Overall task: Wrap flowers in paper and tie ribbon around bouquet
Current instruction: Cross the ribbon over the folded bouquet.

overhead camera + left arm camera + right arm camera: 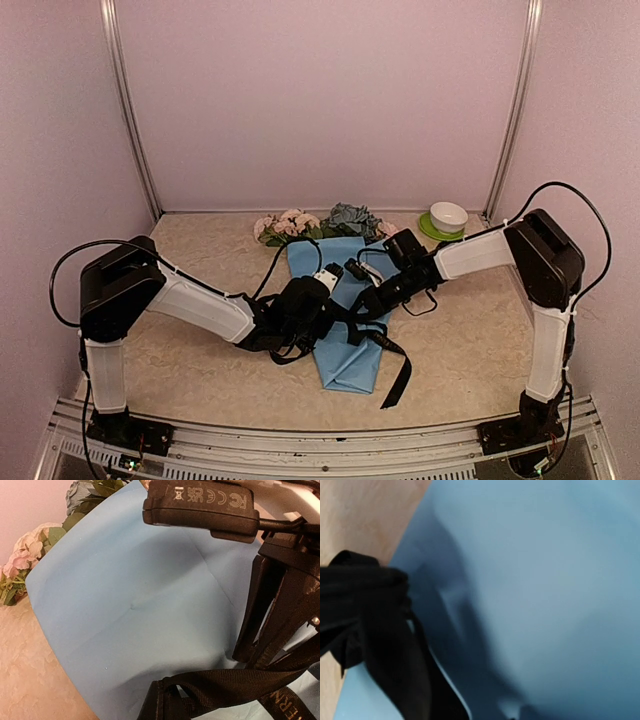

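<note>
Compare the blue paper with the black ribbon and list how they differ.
The paper is light blue; the ribbon is black. The paper is a broad creased sheet; the ribbon is a narrow strip. The paper is spread out in front of the flowers; the ribbon lies across it. Both are thin and flexible.

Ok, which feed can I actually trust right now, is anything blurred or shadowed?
Right wrist: too close, the paper is soft and the ribbon a featureless black blur with shadow beside it. Left wrist: sharp, paper creases and the flowers readable, though a black module blocks the top right. Top external: evenly lit, no glare, crisp throughout.
</note>
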Controlling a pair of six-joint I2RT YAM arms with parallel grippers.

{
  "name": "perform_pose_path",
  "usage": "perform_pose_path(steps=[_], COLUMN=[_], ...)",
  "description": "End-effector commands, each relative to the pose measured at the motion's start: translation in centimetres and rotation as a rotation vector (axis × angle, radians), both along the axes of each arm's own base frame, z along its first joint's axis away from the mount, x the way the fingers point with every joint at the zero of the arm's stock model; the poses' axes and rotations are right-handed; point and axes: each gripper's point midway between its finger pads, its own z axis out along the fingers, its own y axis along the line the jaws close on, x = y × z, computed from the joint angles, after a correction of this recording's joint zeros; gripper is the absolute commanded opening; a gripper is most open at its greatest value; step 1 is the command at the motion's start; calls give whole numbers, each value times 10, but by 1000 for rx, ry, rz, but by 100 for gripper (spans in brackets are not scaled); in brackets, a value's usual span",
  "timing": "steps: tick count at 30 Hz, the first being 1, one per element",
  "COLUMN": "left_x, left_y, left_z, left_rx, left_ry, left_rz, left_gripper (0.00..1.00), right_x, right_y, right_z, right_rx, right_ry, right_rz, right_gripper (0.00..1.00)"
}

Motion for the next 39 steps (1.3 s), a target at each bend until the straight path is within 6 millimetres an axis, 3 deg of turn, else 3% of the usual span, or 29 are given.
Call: perform_pose_path(steps=[1, 7, 12, 16, 19, 21, 26, 30, 39], left_x=[2, -4, -7, -10, -10, -11, -21, -30, -42], left_y=[-5, -9, -12, -16, -18, -17, -12, -10, -20], left_z=[5, 4, 6, 13, 18, 21, 29, 22, 5], left_rx=[-26, -36, -57, -96, -113, -118, -125, -91, -6], left_ry=[-15, -4, 0, -1, -12, -19, -39, -33, -23], left_rz=[-10, -36, -42, -66, -73, -76, -120, -147, -185], left_gripper=[0, 0, 0, 0, 0, 0, 0, 0, 11], right_x=[-5, -10, 2, 0, -3, -4, 7, 14, 19], right_y=[6, 14, 11, 12, 12, 12, 5, 4, 5], right_z=[11, 7, -17, -19, -20, -20, -9, 4, 16], right_rx=[47, 20, -94, -117, -125, -120, -138, -109, -63], right_ry=[-16, -52, -75, -106, -113, -112, -157, -185, -191], right_rz=[29, 43, -23, -25, -24, -26, -89, -121, -129], right_gripper=[27, 35, 24, 21, 7, 0, 0, 0, 0])
